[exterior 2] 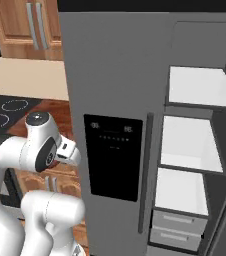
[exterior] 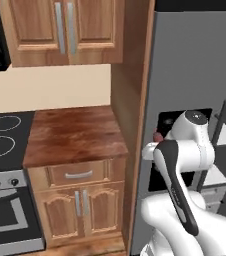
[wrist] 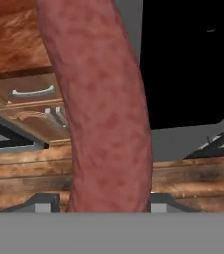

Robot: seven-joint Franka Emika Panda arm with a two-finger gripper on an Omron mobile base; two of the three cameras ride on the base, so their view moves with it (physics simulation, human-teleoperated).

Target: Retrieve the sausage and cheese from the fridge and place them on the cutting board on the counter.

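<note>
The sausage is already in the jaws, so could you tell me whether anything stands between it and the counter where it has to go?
Nothing visible does. The sausage hangs in the jaws in front of the fridge, and the counter lies bare to its left. The cutting board can't be made out here.

We see a glossy white arm (exterior: pixel 185 150) built of thick, rounded segments that swell at each joint. A dark grey band runs lengthwise down one link, and dark rings mark the seams between sections. The topmost joint ends in a round grey cap with a paler centre. The base is a smooth, bulbous white shell without visible cables or screws.
</note>
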